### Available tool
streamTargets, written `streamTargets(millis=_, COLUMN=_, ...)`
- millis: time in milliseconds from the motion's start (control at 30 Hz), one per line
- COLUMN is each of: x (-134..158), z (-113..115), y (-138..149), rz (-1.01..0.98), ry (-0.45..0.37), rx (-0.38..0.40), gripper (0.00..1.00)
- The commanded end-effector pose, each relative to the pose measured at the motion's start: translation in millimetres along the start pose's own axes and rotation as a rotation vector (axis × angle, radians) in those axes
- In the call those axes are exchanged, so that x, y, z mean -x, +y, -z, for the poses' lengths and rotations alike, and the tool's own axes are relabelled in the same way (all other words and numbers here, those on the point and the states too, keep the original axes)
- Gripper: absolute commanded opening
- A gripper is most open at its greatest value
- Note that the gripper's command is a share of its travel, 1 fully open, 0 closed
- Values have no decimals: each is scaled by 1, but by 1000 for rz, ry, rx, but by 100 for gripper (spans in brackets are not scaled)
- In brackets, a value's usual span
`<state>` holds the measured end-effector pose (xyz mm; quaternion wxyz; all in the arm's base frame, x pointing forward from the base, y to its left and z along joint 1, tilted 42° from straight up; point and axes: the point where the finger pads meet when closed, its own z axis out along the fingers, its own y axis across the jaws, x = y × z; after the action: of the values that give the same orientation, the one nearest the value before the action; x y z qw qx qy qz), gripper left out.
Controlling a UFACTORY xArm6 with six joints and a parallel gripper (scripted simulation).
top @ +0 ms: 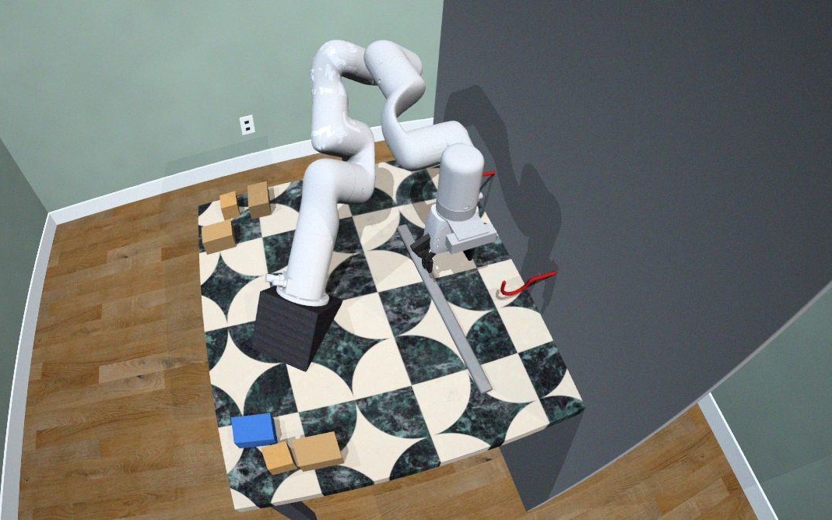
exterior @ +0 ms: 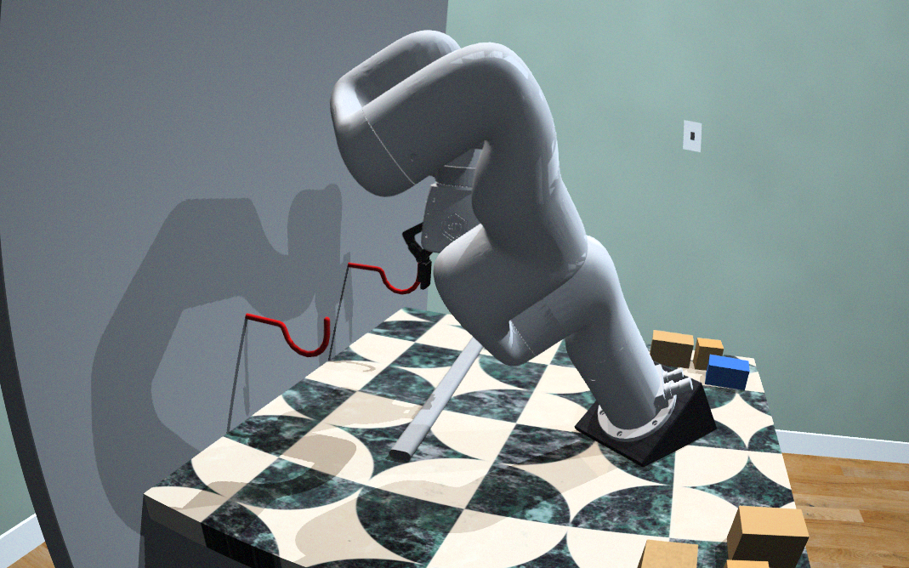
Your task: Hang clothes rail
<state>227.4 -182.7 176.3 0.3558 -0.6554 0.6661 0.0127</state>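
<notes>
The grey clothes rail (top: 444, 310) lies flat on the checkered table top, running from near the far hook side toward the front edge; it also shows in the exterior view (exterior: 436, 398). Two red hooks stick out of the dark wall: the near hook (top: 525, 282) (exterior: 292, 335) and the far hook (exterior: 387, 276), mostly hidden behind the wrist in the top view (top: 487, 174). My gripper (top: 435, 253) is open and empty. It hangs well above the table over the rail's far part, one black finger (exterior: 417, 257) showing beside the far hook's tip.
Tan boxes (top: 238, 212) stand at the table's far left corner. A blue box (top: 253, 429) and tan boxes (top: 306, 451) stand at the near left corner. The arm's black base (top: 293, 326) sits mid-table. The dark wall (top: 664, 193) borders the table's right side.
</notes>
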Motion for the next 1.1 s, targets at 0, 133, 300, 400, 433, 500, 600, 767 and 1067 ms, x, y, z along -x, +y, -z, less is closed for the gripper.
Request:
streamTargets(millis=0, x=0, z=2, y=-1, rz=1, ry=2, rx=-1, gripper=100)
streamTargets(millis=133, x=0, z=2, y=-1, rz=1, ry=2, rx=-1, gripper=100)
streamTargets(millis=300, x=0, z=-3, y=-1, rz=1, ry=2, rx=-1, gripper=100)
streamTargets(millis=400, x=0, z=-8, y=-1, rz=1, ry=2, rx=-1, gripper=100)
streamTargets(millis=433, x=0, z=-10, y=-1, rz=1, ry=2, rx=-1, gripper=100)
streamTargets(millis=500, x=0, z=-13, y=-1, rz=1, ry=2, rx=-1, gripper=100)
streamTargets(millis=600, x=0, z=-18, y=-1, rz=1, ry=2, rx=-1, gripper=100)
streamTargets(millis=767, x=0, z=-26, y=-1, rz=1, ry=2, rx=-1, gripper=100)
streamTargets(millis=1067, x=0, z=-38, y=-1, rz=1, ry=2, rx=-1, gripper=100)
